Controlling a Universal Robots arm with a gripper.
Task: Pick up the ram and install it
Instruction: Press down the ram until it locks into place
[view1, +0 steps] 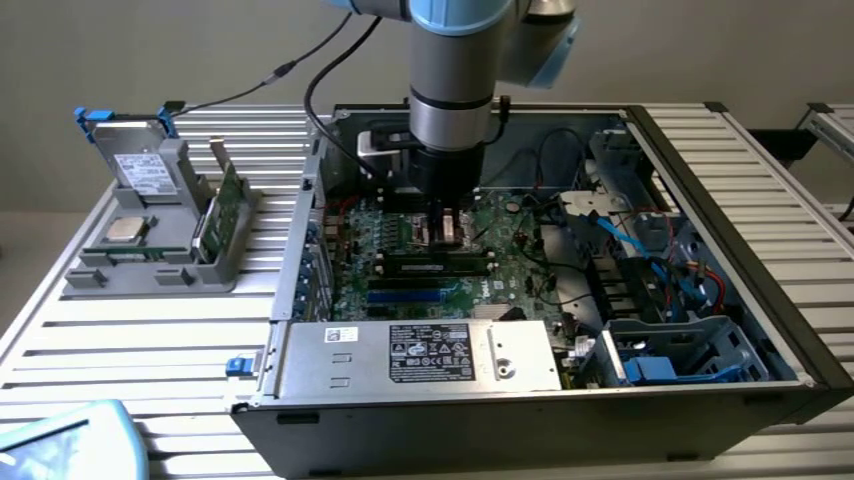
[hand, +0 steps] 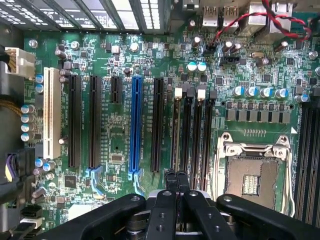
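A thin green ram (view1: 228, 207) stands on edge in the grey holder (view1: 147, 270) on the table, at the exterior view's left, outside the computer case. My gripper (view1: 449, 232) hangs inside the open case, low over the green motherboard (view1: 514, 255), far from that holder. In the wrist view my gripper (hand: 177, 176) is shut, its black fingers (hand: 171, 181) pressed together with nothing visible between them. The tips sit over one end of the black memory slots (hand: 192, 132), beside the open processor socket (hand: 251, 181). A dark stick (view1: 434, 266) sits seated across the board just in front of the gripper.
The case walls (view1: 721, 200) ring the board. A power supply (view1: 427, 355) lies at the near side and drive cages with blue cables (view1: 667, 300) at the exterior view's right. A hard drive (view1: 144, 172) and a silver chip (view1: 127, 229) rest on the holder.
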